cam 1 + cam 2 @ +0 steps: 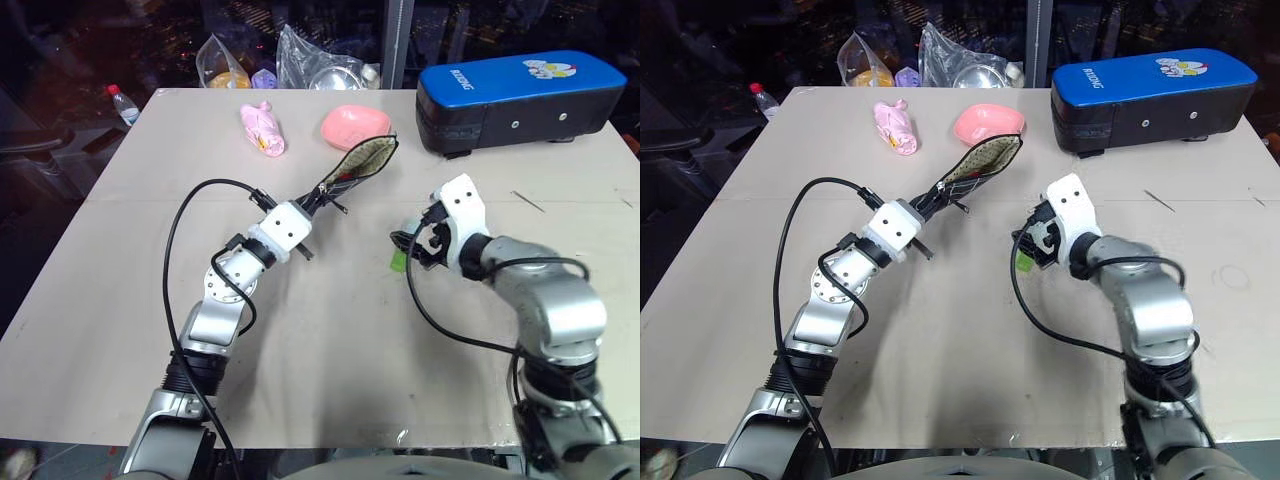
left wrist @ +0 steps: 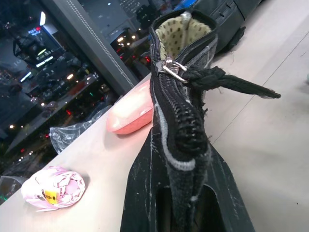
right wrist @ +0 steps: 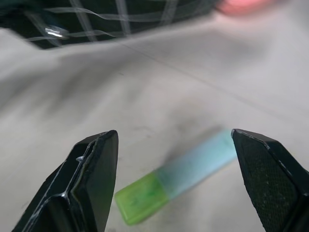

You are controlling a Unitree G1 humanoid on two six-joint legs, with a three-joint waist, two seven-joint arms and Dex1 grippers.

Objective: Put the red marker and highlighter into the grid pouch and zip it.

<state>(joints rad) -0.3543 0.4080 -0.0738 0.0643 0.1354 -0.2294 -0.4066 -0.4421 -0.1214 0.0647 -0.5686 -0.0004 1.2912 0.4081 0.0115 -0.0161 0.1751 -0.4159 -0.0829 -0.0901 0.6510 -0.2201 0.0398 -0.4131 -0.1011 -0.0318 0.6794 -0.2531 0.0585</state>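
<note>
On the worktop, the right gripper hangs at about 4 o'clock with its jaws spread wide and nothing held, straddling the highlighter, which lies flat on the surface just below it. At about 10 o'clock from there the left gripper is clamped tight on one end of the grid pouch, holding it off the surface with its mouth open and beige lining showing. Farther back, a pink dish sits at 12 o'clock, a pink wrapped bundle at 11 o'clock and a blue-and-black case at 1 o'clock.
</note>
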